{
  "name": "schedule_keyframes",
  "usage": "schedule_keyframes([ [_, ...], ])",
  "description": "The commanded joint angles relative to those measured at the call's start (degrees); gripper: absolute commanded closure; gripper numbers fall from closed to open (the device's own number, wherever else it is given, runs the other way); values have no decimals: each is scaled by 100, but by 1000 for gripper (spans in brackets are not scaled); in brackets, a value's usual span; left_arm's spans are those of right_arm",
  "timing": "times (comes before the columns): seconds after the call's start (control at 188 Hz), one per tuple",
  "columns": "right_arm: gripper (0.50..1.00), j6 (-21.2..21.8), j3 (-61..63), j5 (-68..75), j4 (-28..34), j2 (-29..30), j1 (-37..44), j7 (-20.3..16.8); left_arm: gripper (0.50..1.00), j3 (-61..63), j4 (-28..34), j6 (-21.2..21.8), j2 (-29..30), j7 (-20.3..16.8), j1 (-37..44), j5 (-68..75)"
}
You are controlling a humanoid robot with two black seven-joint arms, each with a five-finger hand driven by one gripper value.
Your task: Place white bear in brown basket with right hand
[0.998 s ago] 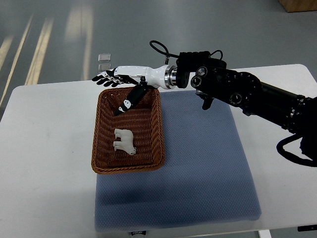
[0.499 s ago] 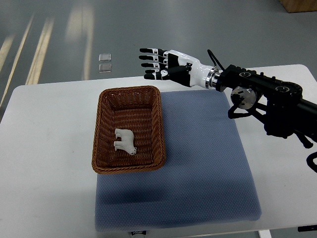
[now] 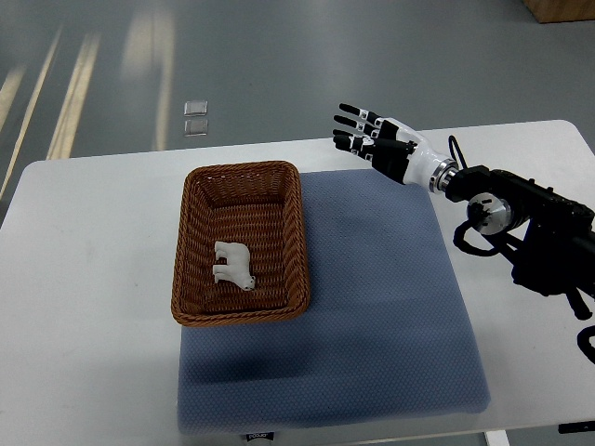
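The white bear (image 3: 234, 264) lies on its side inside the brown woven basket (image 3: 284, 195), near the middle of its floor. My right hand (image 3: 367, 137) hovers over the table's far edge, well to the right of the basket, with its fingers spread and nothing in them. Its black arm (image 3: 530, 218) runs off toward the right edge. No left arm shows in the view.
The basket stands on the left part of a blue-grey mat (image 3: 381, 307) laid on the white table (image 3: 84, 279). Beyond the table's far edge is grey floor with two small pale squares (image 3: 194, 118).
My right hand has pulled back to the right, from above the basket's far rim to beyond the mat's far edge. The bear has stayed put in the basket.
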Motion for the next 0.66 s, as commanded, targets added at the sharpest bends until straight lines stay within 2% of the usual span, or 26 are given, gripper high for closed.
schedule_keyframes([
  [0.0, 587, -152, 0, 128, -82, -20, -16, -210, 500, 0, -1, 0, 0, 0, 0, 1],
  [0.117, 587, -302, 9, 251, -196, -11, -16, -395, 500, 0, -1, 0, 0, 0, 0, 1],
  [0.658, 574, -249, 62, 295, -196, -73, -42, -316, 500, 0, -1, 0, 0, 0, 0, 1],
])
